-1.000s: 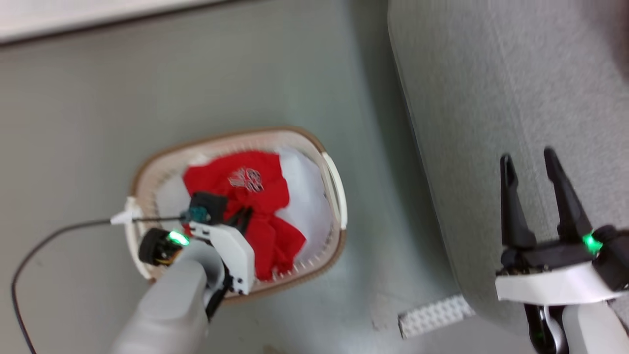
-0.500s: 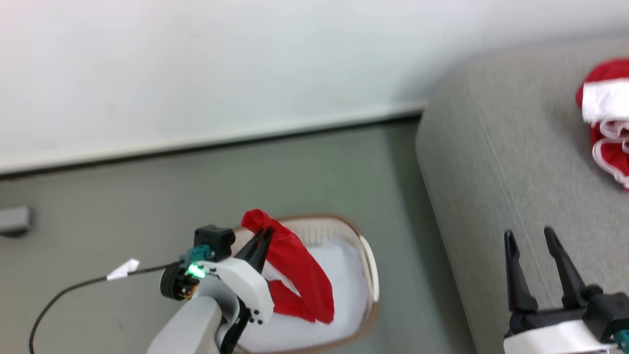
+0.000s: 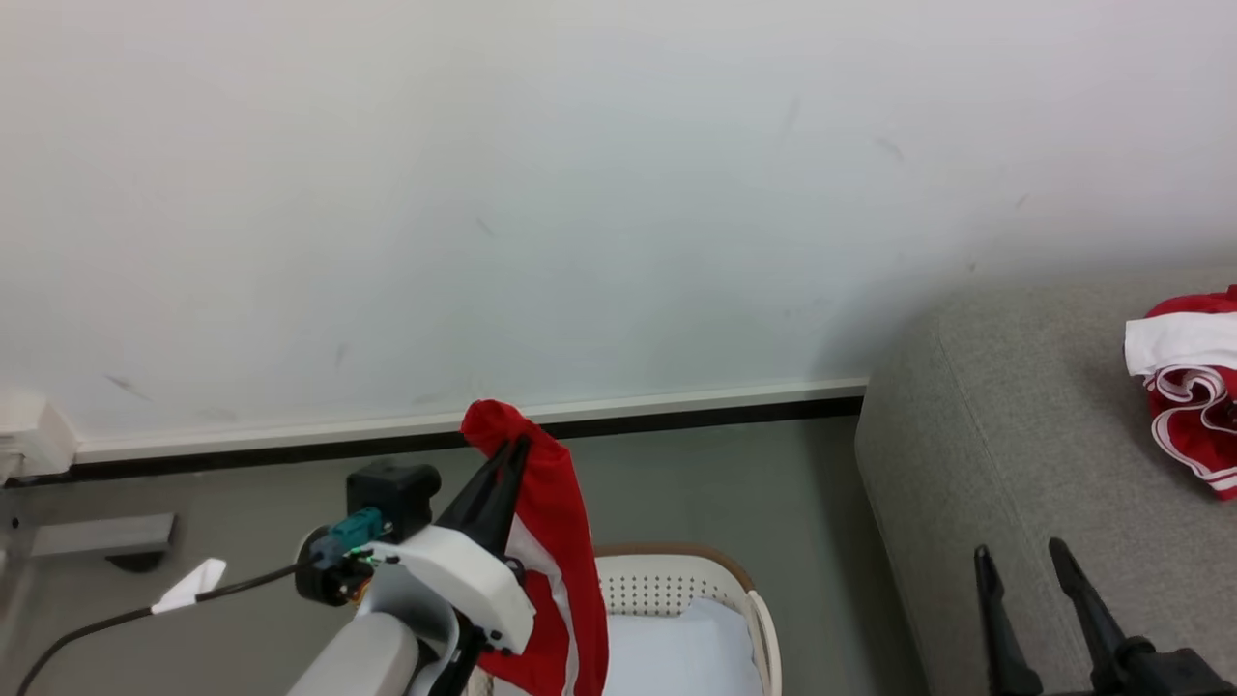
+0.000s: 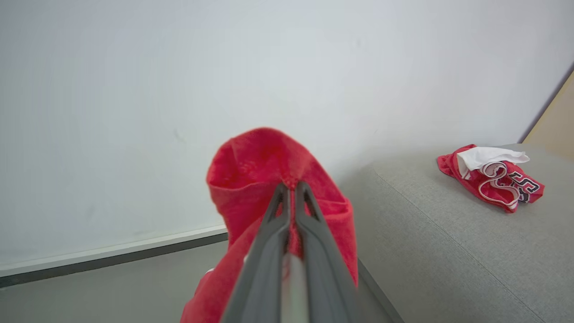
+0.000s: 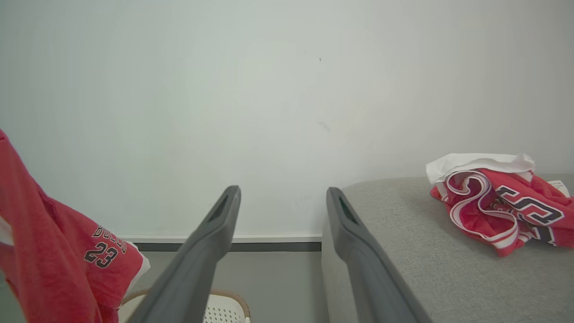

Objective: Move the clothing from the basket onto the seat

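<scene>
We count two: red jersey [image 3: 556,541] clamped in our left gripper [image 3: 515,447], second garment [image 3: 1189,406] by the seat's [image 3: 966,464] wall-side edge; right gripper [image 3: 1020,548] wide.

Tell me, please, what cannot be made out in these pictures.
Basket contents: head view, cut by the bottom edge, partly behind the held jersey.
Pile on the seat: head view, cut by the right edge.
Jersey's lower part: left wrist view, behind the left gripper.

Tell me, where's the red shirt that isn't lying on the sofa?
In the head view the red shirt hangs low and left of centre, pinched in the left arm's shut jaws over the white basket, with the grey sofa to its right.
</scene>
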`<state>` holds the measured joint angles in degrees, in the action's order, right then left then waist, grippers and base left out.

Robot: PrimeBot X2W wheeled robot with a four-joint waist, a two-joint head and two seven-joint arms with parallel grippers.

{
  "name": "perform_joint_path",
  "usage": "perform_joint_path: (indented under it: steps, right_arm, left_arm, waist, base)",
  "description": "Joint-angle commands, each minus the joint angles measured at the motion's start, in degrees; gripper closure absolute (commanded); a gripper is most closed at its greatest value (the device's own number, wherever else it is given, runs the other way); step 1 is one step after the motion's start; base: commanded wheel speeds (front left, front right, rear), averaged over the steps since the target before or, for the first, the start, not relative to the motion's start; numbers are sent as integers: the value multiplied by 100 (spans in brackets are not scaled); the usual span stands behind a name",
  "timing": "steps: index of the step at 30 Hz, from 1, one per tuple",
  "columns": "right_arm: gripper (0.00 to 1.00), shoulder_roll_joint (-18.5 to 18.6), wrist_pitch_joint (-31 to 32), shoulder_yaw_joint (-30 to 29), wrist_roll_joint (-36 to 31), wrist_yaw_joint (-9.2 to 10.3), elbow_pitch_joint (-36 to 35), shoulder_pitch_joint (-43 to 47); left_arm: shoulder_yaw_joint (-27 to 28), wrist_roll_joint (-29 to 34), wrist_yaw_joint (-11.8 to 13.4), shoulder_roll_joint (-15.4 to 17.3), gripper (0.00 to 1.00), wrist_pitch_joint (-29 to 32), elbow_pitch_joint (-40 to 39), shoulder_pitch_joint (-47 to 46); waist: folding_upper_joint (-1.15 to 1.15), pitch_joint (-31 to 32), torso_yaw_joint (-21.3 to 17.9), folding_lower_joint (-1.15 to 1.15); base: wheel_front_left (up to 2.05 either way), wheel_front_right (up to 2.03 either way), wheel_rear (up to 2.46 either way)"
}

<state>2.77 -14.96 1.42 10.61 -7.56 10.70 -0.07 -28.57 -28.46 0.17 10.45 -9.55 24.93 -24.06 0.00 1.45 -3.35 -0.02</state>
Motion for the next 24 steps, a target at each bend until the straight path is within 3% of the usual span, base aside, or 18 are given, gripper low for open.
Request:
perform_joint_path:
  steps: [1,12,16,24]
  right_arm:
    - [0,11,-16,31,-8,15,15,92]
    - [0,9,-16,585,-114,15,-36,137]
    - [0,40,-16,1315,-16,15,-106,-112]
    - [0,481,-16,3146,547,15,79,-1112]
  left_arm:
    - [12,-37,40,73,100,30,-97,118]
    - [125,-93,455,543,100,645,-1488,656]
    - [63,-75,493,580,100,781,-1858,690]
    - [-109,-53,498,560,100,1047,-2460,612]
  waist:
    - [0,109,31,2]
    - [0,280,82,2]
    - [0,258,128,2]
    - [0,215,195,2]
  base:
    - [0,0,0]
    - [0,0,0]
    - [0,0,0]
    - [0,0,0]
